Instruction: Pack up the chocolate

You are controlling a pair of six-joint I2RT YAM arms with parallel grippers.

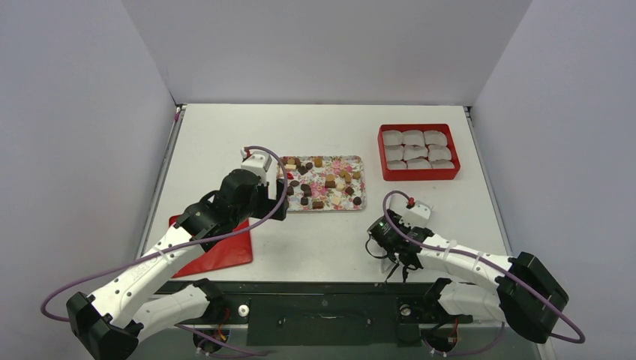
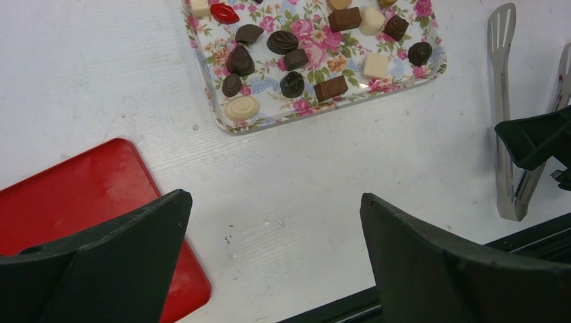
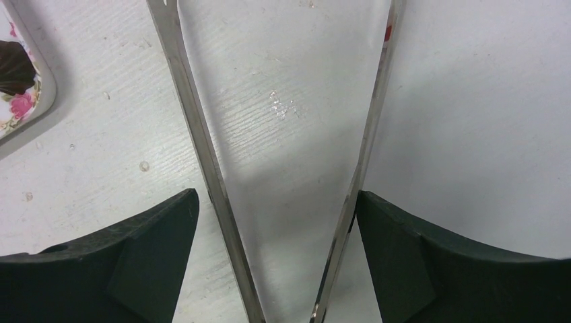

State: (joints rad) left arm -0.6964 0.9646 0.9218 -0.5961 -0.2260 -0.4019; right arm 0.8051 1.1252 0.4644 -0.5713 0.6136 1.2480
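The chocolate [image 1: 322, 182], dark, tan and cream pieces, lies on a flower-patterned tray [image 1: 333, 207] mid-table; it also shows in the left wrist view [image 2: 289, 54]. My left gripper [image 1: 279, 201] is open and empty [image 2: 275, 198] over bare table near the tray's near-left corner. My right gripper [image 1: 395, 262] is open [image 3: 276, 194] and straddles metal tongs [image 3: 195, 121] lying on the table. The tongs' right arm touches my right finger and the left arm stands a little off the left finger. One dark chocolate [image 3: 13, 67] shows at the tray's corner.
A red box [image 1: 420, 175] lined with white paper cups [image 1: 414, 148] stands at the back right. A flat red lid [image 1: 221, 251] lies near the left arm, also in the left wrist view [image 2: 74, 195]. The tongs [image 2: 501, 101] lie right of the tray, near the table's front edge.
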